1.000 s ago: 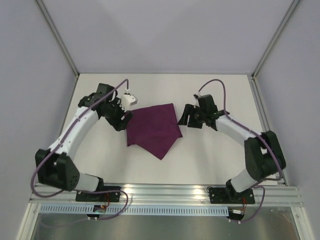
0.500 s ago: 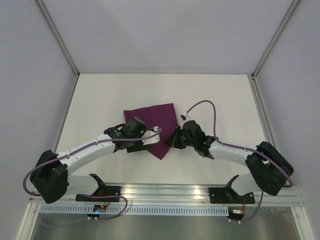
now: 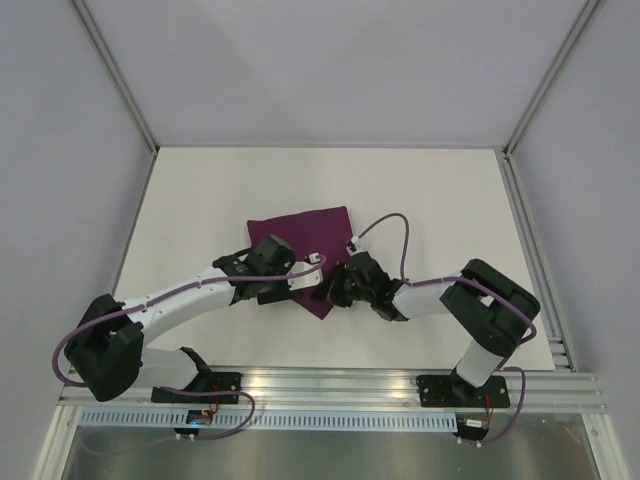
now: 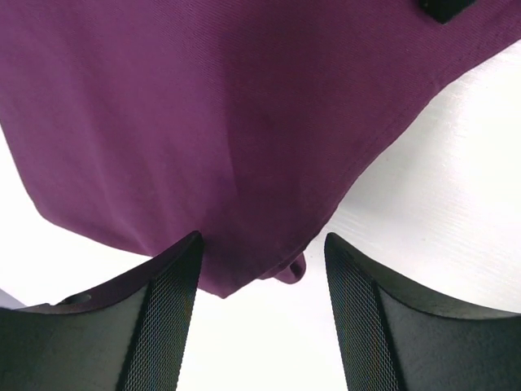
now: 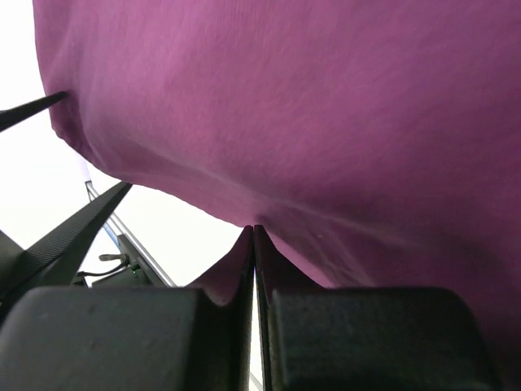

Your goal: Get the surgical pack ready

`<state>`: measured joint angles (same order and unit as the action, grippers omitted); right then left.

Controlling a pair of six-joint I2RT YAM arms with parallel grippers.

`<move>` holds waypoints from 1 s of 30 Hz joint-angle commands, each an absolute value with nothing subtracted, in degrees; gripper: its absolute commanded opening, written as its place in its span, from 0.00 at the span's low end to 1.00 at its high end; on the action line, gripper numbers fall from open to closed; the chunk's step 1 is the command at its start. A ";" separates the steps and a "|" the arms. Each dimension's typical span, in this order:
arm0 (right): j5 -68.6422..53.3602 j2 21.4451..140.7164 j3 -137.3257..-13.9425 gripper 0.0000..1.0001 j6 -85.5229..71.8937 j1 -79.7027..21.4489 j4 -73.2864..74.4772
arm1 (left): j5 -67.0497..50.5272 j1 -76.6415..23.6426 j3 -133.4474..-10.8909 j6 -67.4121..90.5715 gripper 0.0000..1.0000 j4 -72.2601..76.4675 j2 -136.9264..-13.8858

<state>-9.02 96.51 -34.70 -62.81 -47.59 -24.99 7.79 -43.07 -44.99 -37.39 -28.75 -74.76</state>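
White table (image 3: pixel 420 200), center frame: purple cloth (image 3: pixel 312 232); left gripper (image 4: pixel 262 244) spread apart over its corner, right gripper (image 5: pixel 253 236) pinched its edge.

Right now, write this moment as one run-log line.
left gripper: open around cloth corner | right gripper: shut on cloth edge | cloth: on table

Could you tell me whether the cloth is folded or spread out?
Folded, it seems: the cloth is a compact pointed shape, and the left wrist view shows a second layer under its corner.
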 commanded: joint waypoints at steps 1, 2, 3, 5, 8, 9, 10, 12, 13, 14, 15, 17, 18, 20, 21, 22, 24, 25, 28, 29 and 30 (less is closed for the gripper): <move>-5.80 97.99 -36.21 0.00 -64.95 -48.51 -30.32 | 7.03 -43.59 -43.60 -36.65 0.70 -26.98 -73.21; -5.63 98.26 -36.21 0.01 -65.30 -48.69 -30.58 | 7.21 -43.68 -43.33 -36.65 0.69 -25.76 -73.04; -5.63 98.70 -36.12 0.01 -65.56 -48.60 -30.93 | 8.08 -43.68 -42.46 -36.91 0.67 -25.06 -72.95; -5.54 99.75 -36.04 0.01 -66.53 -48.69 -32.25 | 8.87 -43.86 -41.66 -37.35 0.63 -23.04 -72.95; -5.54 101.42 -36.04 0.00 -67.41 -48.60 -33.92 | 10.71 -44.29 -40.08 -37.53 0.52 -20.23 -72.86; -5.62 101.77 -36.04 0.01 -67.67 -48.69 -34.27 | 11.33 -44.38 -39.82 -37.70 0.48 -19.69 -72.77; -5.71 102.47 -36.12 0.01 -68.02 -48.69 -34.71 | 11.69 -44.38 -39.64 -37.71 0.47 -19.43 -72.69; -5.89 103.27 -36.39 0.01 -68.20 -48.78 -34.89 | 12.21 -44.38 -39.20 -37.71 0.38 -18.37 -72.42; -5.89 103.53 -36.47 0.00 -68.38 -48.78 -35.24 | 12.39 -44.38 -39.20 -37.53 0.37 -18.46 -72.25; -5.98 103.71 -36.56 0.01 -68.38 -48.78 -35.42 | 12.31 -44.38 -39.20 -37.36 0.37 -18.98 -72.07; -5.98 103.71 -36.65 0.00 -68.38 -48.78 -35.42 | 11.96 -44.38 -39.46 -37.01 0.37 -19.51 -71.55; -5.80 103.80 -36.91 0.00 -68.20 -49.04 -35.25 | 11.25 -44.39 -39.46 -36.39 0.39 -20.30 -70.67; -5.80 103.80 -37.26 0.00 -68.12 -49.13 -35.07 | 10.90 -44.38 -39.46 -36.30 0.39 -20.30 -69.71; -5.98 104.06 -37.62 0.00 -67.85 -49.39 -34.45 | 11.33 -44.47 -39.03 -36.38 0.37 -19.17 -68.65; -5.98 104.06 -37.70 0.00 -68.03 -49.31 -34.54 | 11.69 -44.39 -38.85 -36.56 0.30 -18.73 -68.56; -5.89 104.41 -37.79 0.00 -68.03 -49.31 -34.80 | 12.21 -44.38 -38.76 -36.74 0.24 -18.02 -68.64; -5.71 104.59 -37.88 0.01 -68.20 -49.31 -35.33 | 13.01 -44.38 -39.20 -36.83 0.07 -18.28 -69.52; -5.89 104.76 -38.32 0.00 -68.29 -49.39 -35.33 | 12.92 -44.38 -39.37 -36.83 0.03 -18.80 -69.78; -7.29 105.20 -39.46 0.00 -68.03 -49.39 -37.08 | 11.61 -44.47 -40.34 -35.86 0.00 -20.30 -69.44; -7.64 105.29 -40.33 0.00 -67.85 -49.39 -37.61 | 11.34 -44.39 -40.78 -35.16 0.00 -20.30 -68.48; -7.73 105.21 -40.69 0.00 -67.85 -49.31 -37.97 | 11.08 -44.38 -41.13 -34.72 0.00 -20.65 -67.86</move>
<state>-7.68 104.57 -37.67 -67.75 -48.99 -33.06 12.10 -44.16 -38.94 -36.58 -20.80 -69.93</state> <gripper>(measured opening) 0.006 0.024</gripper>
